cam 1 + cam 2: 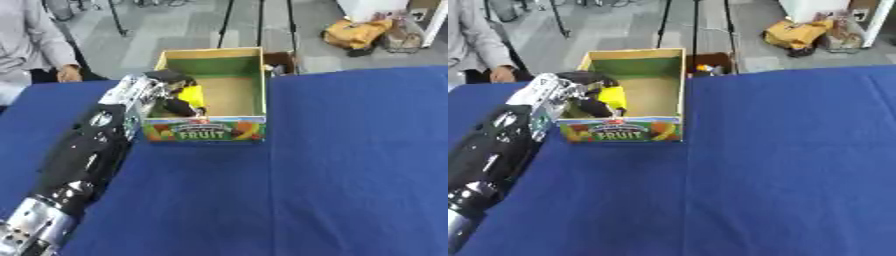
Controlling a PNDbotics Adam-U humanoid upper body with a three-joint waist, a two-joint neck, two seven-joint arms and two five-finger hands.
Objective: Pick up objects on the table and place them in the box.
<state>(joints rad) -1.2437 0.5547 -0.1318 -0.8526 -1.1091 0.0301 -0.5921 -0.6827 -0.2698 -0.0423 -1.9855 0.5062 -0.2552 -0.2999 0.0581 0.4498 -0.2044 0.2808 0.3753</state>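
Desk: blue surface; it carries the box near its far edge, left of centre.
Box: open-topped cardboard box, green inner walls, brown floor, front panel printed "FRUIT". It stands upright, its rear wall at the far edge of the desk.
Left arm: black with silver joints, entering from the near-left corner of the desk and running diagonally to the left wall of the box.
Left hand: positioned over the left wall of the box, reaching into the left part of its interior.
Fingers: curled round a yellow object; black fingers show above and below it.
Yellow object: held inside the box, left of its centre, above the floor. Its kind cannot be determined; whether it touches the floor cannot be determined.
Right hand: not visible in either view.
Box interior, right part: bare brown floor.
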